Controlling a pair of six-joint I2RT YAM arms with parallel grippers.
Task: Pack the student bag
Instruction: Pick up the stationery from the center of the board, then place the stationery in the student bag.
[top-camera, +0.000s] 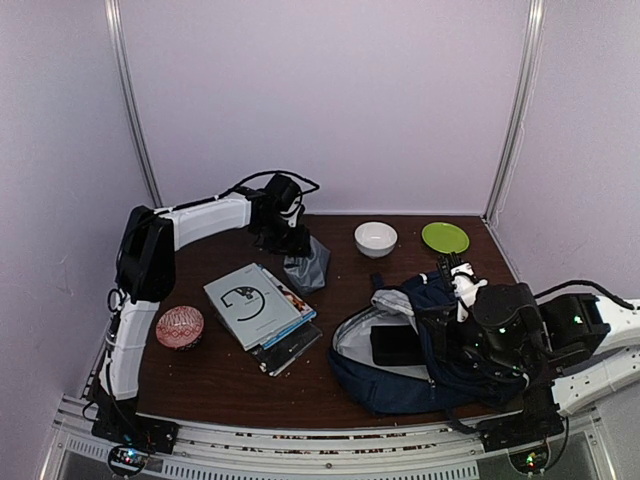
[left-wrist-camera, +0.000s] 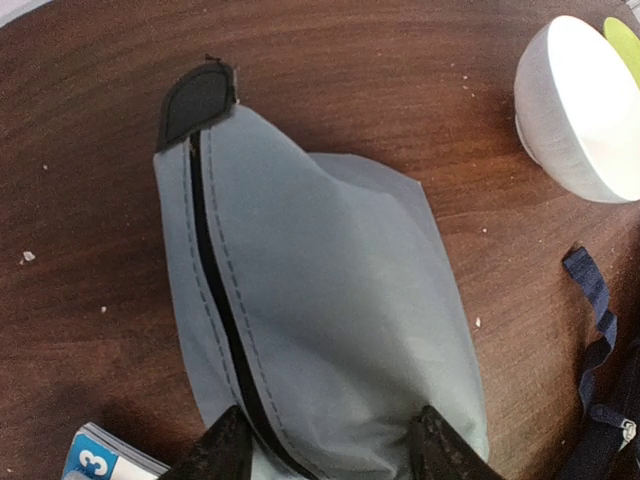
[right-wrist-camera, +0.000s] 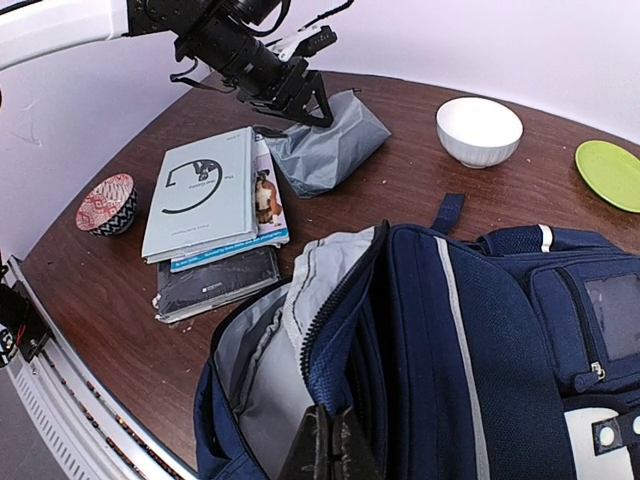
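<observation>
- On the right half of the table (top-camera: 230, 385), the student bag (top-camera: 390, 395) lay on its side. Its main compartment gaped toward the left, and a dark flat thing seemed to sit in its mouth.
- At the bag's rim beside the zip, the right gripper (right-wrist-camera: 330, 445) had its fingers pressed together on the fabric. This was probably to keep the mouth lifted and wide for loading.
- A stack of books (top-camera: 255, 305) lay mid-table, left of the bag and apart from it, not yet packed. Its place just beside the opening suggested a short carry.
- Behind the books sat the grey pouch (left-wrist-camera: 320, 300), its zip closed. The left gripper (left-wrist-camera: 330, 450) hung over its near end with fingers spread wide, one on each side and nothing clamped. I judged this to be the lining-up for a grasp, with the pouch as the next item to go in.
- Along the back edge sat the green plate (top-camera: 445, 237), with the white bowl (top-camera: 375, 238) near it on its left.
- Far left, near the left arm's base, sat the small patterned bowl (top-camera: 180, 327). The crockery looked like clutter rather than bag contents.
</observation>
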